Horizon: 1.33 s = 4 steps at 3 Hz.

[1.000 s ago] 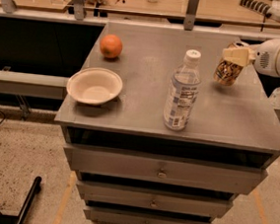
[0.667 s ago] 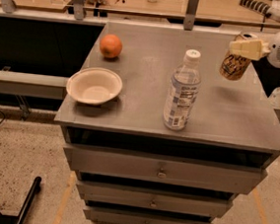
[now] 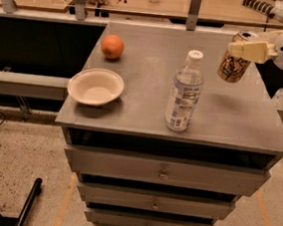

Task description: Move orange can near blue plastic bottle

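The orange can (image 3: 235, 63), copper-orange with cream and dark lettering and a silver top, hangs tilted in the air above the right rear of the grey cabinet top (image 3: 150, 71). My gripper (image 3: 243, 50) reaches in from the right edge and is shut on the can's upper part. The blue plastic bottle (image 3: 184, 91), clear with a white cap and printed label, stands upright near the front middle of the top, left of and in front of the can.
A round orange fruit (image 3: 112, 46) lies at the back left. A white bowl (image 3: 95, 86) sits near the front left edge. The cabinet has several drawers (image 3: 164, 170) below. A wooden bench runs behind.
The can now hangs higher, tilted, in my gripper. The bottle, bowl and fruit have not moved.
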Each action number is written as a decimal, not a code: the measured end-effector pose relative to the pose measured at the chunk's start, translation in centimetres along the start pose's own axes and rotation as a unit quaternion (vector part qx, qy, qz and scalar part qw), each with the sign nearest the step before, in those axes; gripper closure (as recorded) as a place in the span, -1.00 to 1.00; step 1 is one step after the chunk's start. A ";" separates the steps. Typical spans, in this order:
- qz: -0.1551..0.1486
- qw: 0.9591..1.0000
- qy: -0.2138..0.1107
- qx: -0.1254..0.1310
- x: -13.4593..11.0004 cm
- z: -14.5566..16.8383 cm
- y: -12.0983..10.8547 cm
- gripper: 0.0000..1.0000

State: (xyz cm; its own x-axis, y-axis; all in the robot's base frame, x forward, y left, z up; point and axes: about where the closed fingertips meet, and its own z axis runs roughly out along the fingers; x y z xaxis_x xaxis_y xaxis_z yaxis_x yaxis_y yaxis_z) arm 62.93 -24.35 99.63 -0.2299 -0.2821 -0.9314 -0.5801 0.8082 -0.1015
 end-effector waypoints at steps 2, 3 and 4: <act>0.029 0.999 0.021 -0.028 5.3 -4.4 1.8 1.00; 0.034 0.998 0.023 -0.056 6.9 -7.0 4.2 1.00; 0.035 0.997 0.023 -0.060 7.3 -7.6 4.5 1.00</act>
State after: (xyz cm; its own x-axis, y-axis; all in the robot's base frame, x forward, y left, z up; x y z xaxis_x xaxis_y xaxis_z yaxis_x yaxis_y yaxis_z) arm 52.72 -26.72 95.08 -0.3077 -0.2521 -0.9175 -0.6497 0.7602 0.0090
